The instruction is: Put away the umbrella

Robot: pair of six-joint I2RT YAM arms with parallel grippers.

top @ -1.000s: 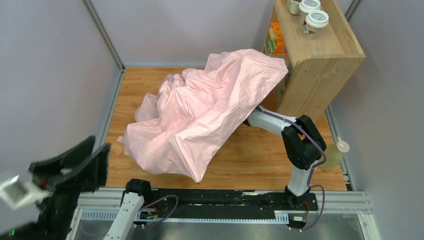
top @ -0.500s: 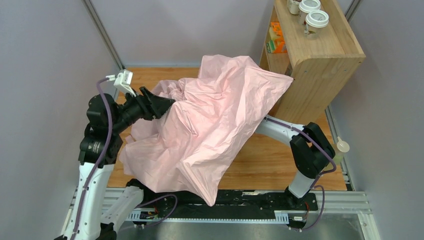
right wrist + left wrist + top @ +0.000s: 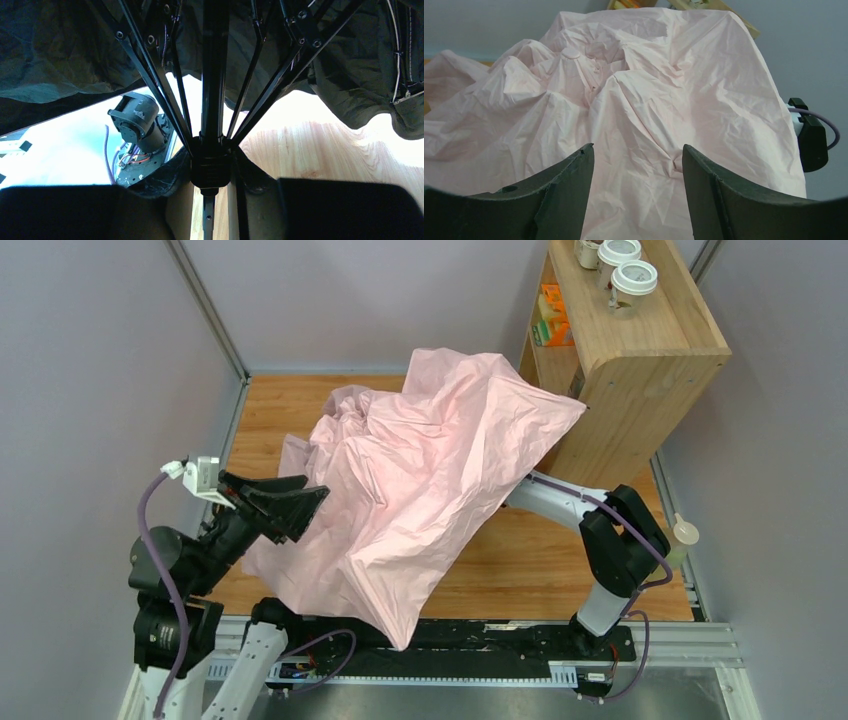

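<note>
wooden tabletop [image 3: 520, 560] lies under the half-open umbrella [image 3: 430, 470], canopy corner at the shelf [image 3: 640, 370]. left gripper [image 3: 300, 502] gapes empty beside it; right gripper [image 3: 222, 210] straddles the shaft [image 3: 214, 75], grip unclear. closing blind could snag fabric.

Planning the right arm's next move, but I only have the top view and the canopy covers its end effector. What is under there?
Observer: The right wrist view shows the umbrella from below: its black shaft runs down into the right end effector.
Operator: Is it folded?
Observer: Not fully. Its ribs fan outward from the hub.
Operator: And the other arm?
Observer: The left wrist view shows the left end effector open and empty, with the canopy ahead of it.
</note>
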